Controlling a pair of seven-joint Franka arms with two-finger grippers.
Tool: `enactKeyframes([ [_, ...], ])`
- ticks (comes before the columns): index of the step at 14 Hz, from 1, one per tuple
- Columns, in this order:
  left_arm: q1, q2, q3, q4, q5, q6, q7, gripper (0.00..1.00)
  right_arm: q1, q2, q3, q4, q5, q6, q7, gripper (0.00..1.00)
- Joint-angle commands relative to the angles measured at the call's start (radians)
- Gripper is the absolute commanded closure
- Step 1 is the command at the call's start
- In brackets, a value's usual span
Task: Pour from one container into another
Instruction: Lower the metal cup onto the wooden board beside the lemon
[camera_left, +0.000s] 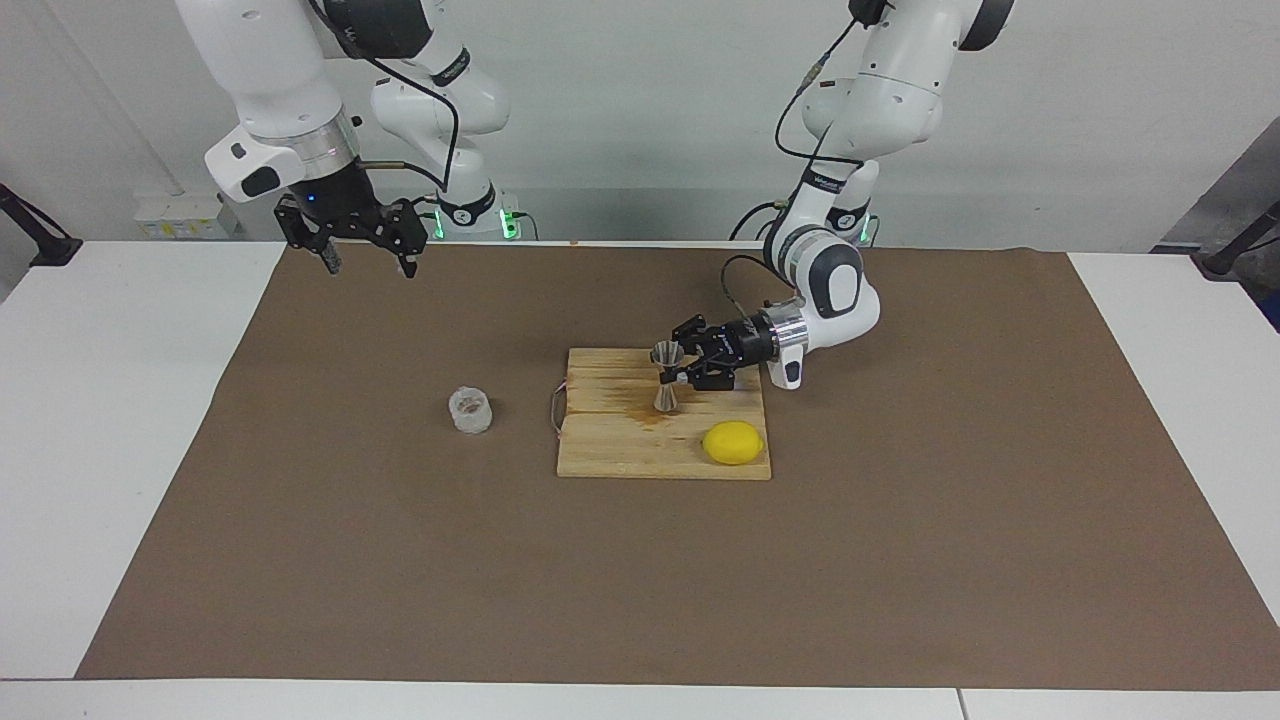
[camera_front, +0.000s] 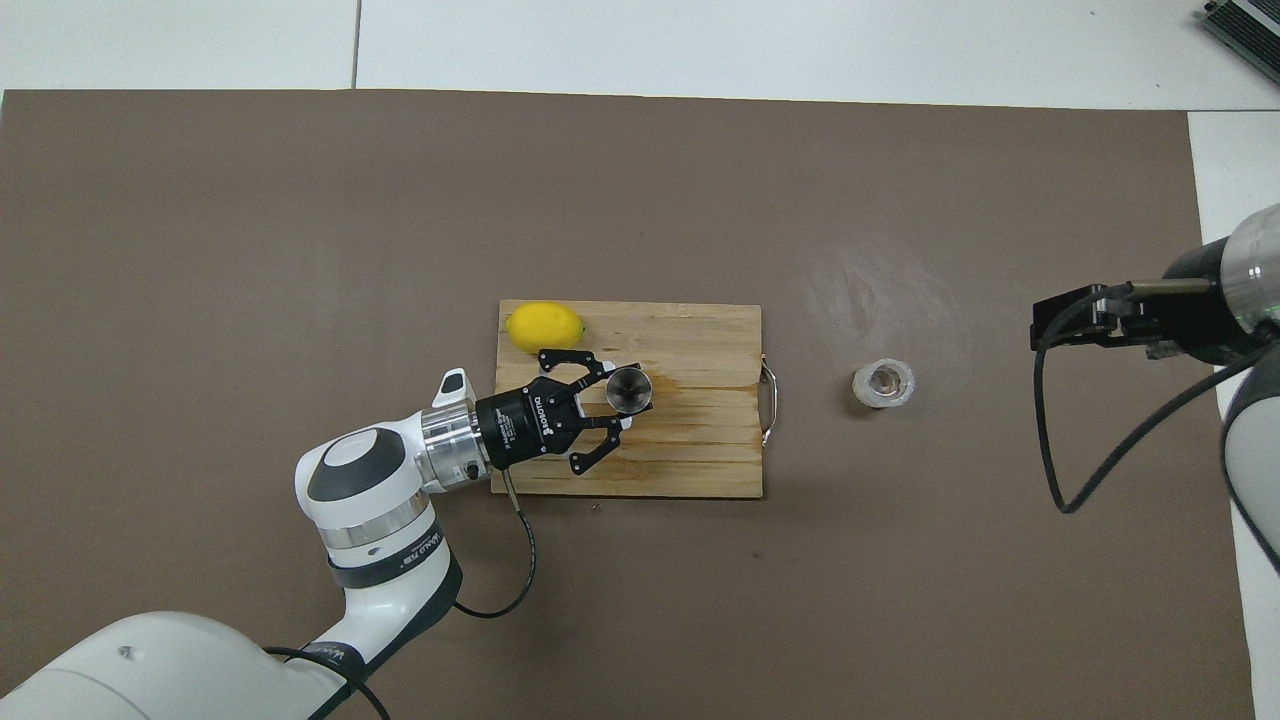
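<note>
A silvery hourglass jigger (camera_left: 667, 376) is held upright above the wooden cutting board (camera_left: 620, 455). The knobbly clear glass cup (camera_left: 470, 410) sits upright on the brown mat (camera_left: 350, 520), toward the right arm's end.

Two arms with glossy white, rounded shell segments, dark grey caps at the joints and polished silver rings at the wrists. Each ends in a black skeletal linkage gripper, the left gripper (camera_left: 672, 367) (camera_front: 612, 403) carrying small white lettering on its body, the right gripper (camera_left: 366, 258) showing a small blue light above its fingers. Black cables loop loosely along the forearms, and green lights glow at both bases.
</note>
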Motion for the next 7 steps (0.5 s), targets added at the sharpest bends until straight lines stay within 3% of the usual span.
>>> enactKeyframes([
  [1, -0.041, 0.002, 0.015, -0.007, -0.042, 0.012, 0.019, 1.0, -0.011, -0.022, 0.007, -0.025, 0.003, 0.001, 0.008, 0.0],
  [7, -0.052, 0.017, 0.015, -0.008, -0.052, 0.013, 0.025, 1.0, -0.011, -0.022, 0.007, -0.025, 0.003, 0.001, 0.008, 0.0],
])
